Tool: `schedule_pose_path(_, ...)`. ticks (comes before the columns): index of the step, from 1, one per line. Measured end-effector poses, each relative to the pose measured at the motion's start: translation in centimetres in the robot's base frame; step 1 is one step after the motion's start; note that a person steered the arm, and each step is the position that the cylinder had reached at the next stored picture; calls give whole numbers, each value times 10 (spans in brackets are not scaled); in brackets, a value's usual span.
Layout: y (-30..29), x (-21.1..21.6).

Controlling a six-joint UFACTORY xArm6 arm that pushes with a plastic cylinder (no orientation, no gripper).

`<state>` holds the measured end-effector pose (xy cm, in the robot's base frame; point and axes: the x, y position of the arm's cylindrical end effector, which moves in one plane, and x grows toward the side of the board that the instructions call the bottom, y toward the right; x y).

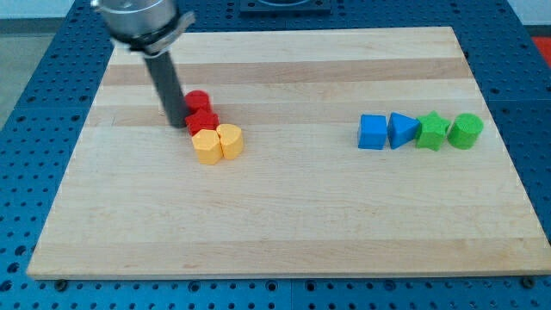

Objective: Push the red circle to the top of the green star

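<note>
The red circle (198, 100) lies on the left half of the wooden board, touching a second red block (203, 120) just below it. The green star (432, 131) sits far to the view's right in a row of blocks. My tip (178, 125) rests on the board right beside the two red blocks, at their left edge. The dark rod rises from it toward the view's top left.
Two yellow blocks (207, 146) (230, 140) sit just below the red ones. A blue cube (373, 132) and a blue triangle (401, 130) lie left of the star; a green circle (466, 130) lies right of it. The board (284, 224) rests on a blue perforated table.
</note>
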<state>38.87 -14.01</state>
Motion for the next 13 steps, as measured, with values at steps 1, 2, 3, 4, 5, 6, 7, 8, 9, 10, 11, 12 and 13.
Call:
schedule_pose_path(1,36,-30)
schedule_pose_path(2,22,-31)
schedule_pose_path(3,2,-34)
schedule_pose_path(4,11,-57)
schedule_pose_path(5,29,-76)
schedule_pose_path(6,61,-77)
schedule_pose_path(7,101,-68)
schedule_pose_path(8,136,-60)
schedule_pose_path(9,130,-46)
schedule_pose_path(10,109,-29)
schedule_pose_path(11,108,-17)
schedule_pose_path(12,112,-8)
schedule_pose_path(13,120,8)
